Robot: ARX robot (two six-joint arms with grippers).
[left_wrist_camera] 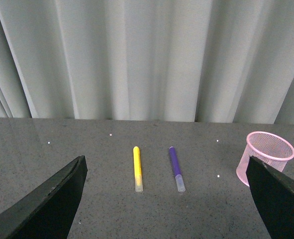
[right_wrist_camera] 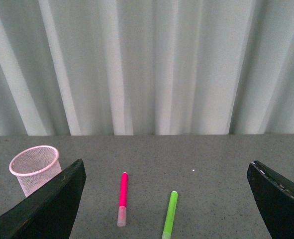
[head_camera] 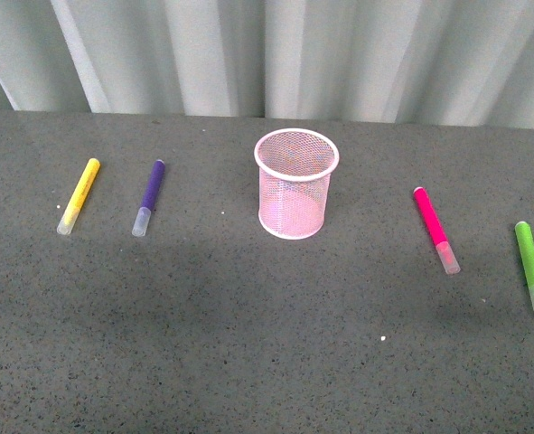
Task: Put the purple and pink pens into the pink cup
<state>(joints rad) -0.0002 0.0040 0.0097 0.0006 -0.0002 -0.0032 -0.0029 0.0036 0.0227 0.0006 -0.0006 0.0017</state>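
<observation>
Count of pens: we count four, from left to right the yellow pen point(head_camera: 79, 195), purple pen point(head_camera: 149, 197), pink pen point(head_camera: 435, 228) and green pen point(head_camera: 533, 269), each lying flat on the table point(head_camera: 248, 353).
Count of cups: we count one cup point(head_camera: 294, 206), pink mesh, standing upright near the table's middle.
Purple pen: left of the cup and well apart from it, with its clear cap at the near end; the yellow pen lies near it on the outer side.
Pink pen: right of the cup and well apart from it, with its cap at the near end; the green pen lies farther right.
Left gripper point(left_wrist_camera: 165, 167): released, jaws spread wide, nothing between them; in its wrist view we see the yellow and purple pens lying ahead on the table.
Right gripper point(right_wrist_camera: 166, 164): released, jaws spread wide, nothing held; in its wrist view we see the pink and green pens ahead.
Backdrop: a pale pleated curtain point(head_camera: 267, 54) behind the table's far edge.
</observation>
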